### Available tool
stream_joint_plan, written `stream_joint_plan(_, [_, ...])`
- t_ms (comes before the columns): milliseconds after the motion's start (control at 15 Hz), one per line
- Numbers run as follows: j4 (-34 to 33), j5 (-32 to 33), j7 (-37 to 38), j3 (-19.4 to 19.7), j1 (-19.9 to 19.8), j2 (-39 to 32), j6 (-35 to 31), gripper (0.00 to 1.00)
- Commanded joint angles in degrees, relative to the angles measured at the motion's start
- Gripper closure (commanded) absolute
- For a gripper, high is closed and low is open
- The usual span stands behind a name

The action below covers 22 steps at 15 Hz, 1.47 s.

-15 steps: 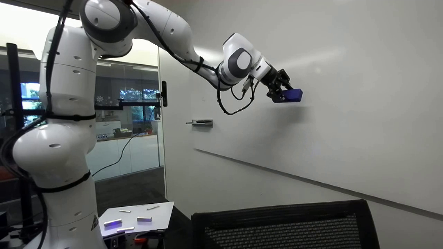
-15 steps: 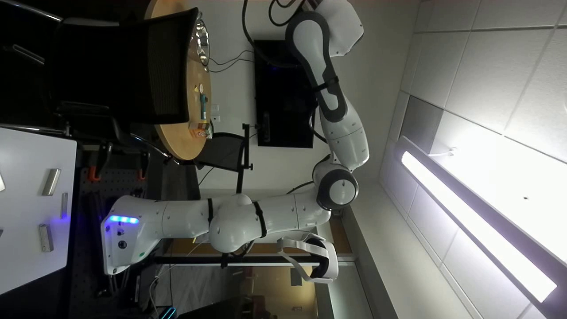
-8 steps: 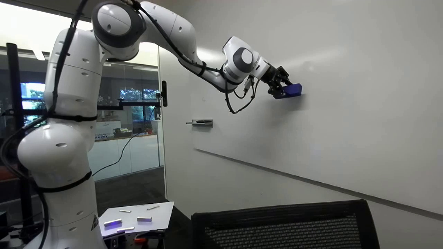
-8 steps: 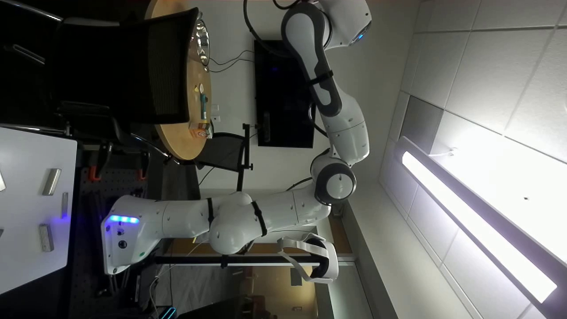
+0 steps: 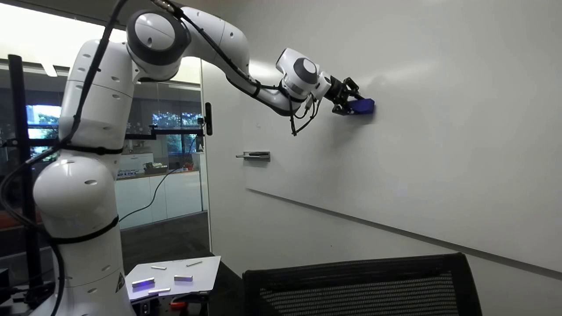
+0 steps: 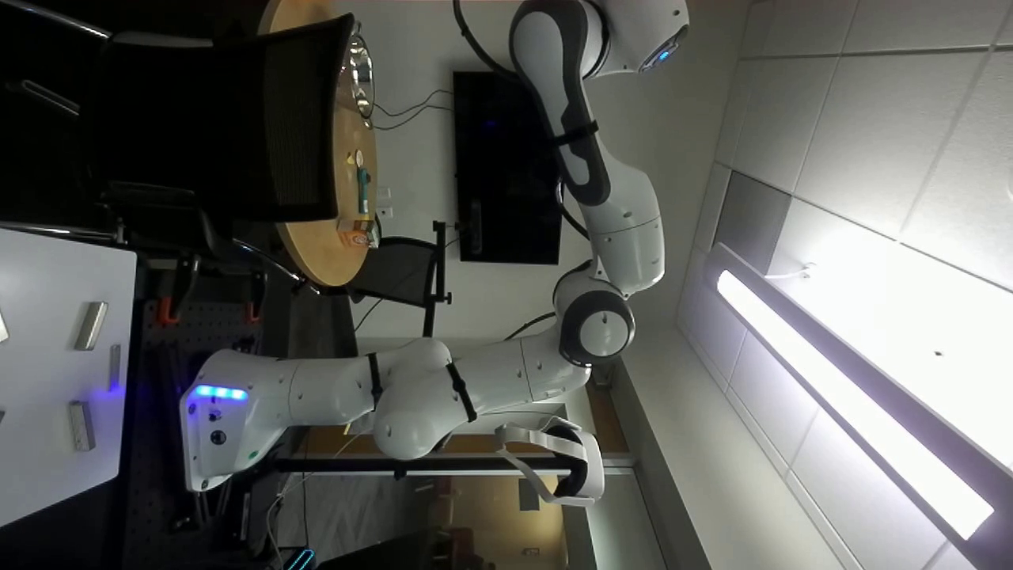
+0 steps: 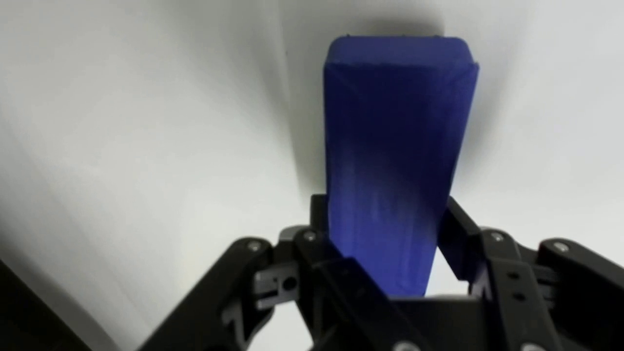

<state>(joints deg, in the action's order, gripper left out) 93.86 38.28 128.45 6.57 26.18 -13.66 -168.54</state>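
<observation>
- Gripper (image 7: 384, 219): clamped on the blue block (image 7: 395, 161) from both long sides, no gap seen; block is held up near the face of the whiteboard (image 5: 461, 145). Contact w/ board can't be confirmed.
- Pivot risk: block is gripped toward one end, w/ a long free length projecting past the gripper. If that far end is pressed on the board, block could be twisted in the grip b/c of leverage.
- Slip risk: block's faces look smooth; hold could be lost if it's dragged hard sideways.
- Drop risk: if grip is lost at this ht., block would prob. be sent down the board face past the lower rail (image 5: 386, 227) & poss. damaged.
- Scuff risk: block's angle to board can't be read exactly; if met edge-on, board could be marked.
- Snag risk: wrist cable (image 5: 293, 124) is hung in a loose loop; could be caught on the small wall tray (image 5: 267, 157) if wrist is brought that way.
- Overreach risk: arm (image 5: 219, 41) is stretched well out; if pushed farther, excess force could be put on board.
- Obstruction: mesh chair back (image 5: 360, 296) is noted in foreground; depth rel. to arm can't be judged, so a knock isn't excluded.
</observation>
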Motion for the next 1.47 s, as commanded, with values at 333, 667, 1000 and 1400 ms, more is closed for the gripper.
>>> stream_joint_plan(333, [-3.57, 0.77, 2.84, 1.63, 0.84, -2.36, -0.37, 0.69])
stream_joint_plan(667, [-2.01, 4.05, 1.79, 2.03, 1.97, -1.81, -2.9, 0.69])
stream_joint_plan(1000, [1.11, 12.03, 4.26, 2.54, 4.67, 0.23, -8.08, 0.69])
stream_joint_plan(1400, [6.68, 27.49, 8.67, 4.96, 9.67, 4.33, -19.16, 0.69])
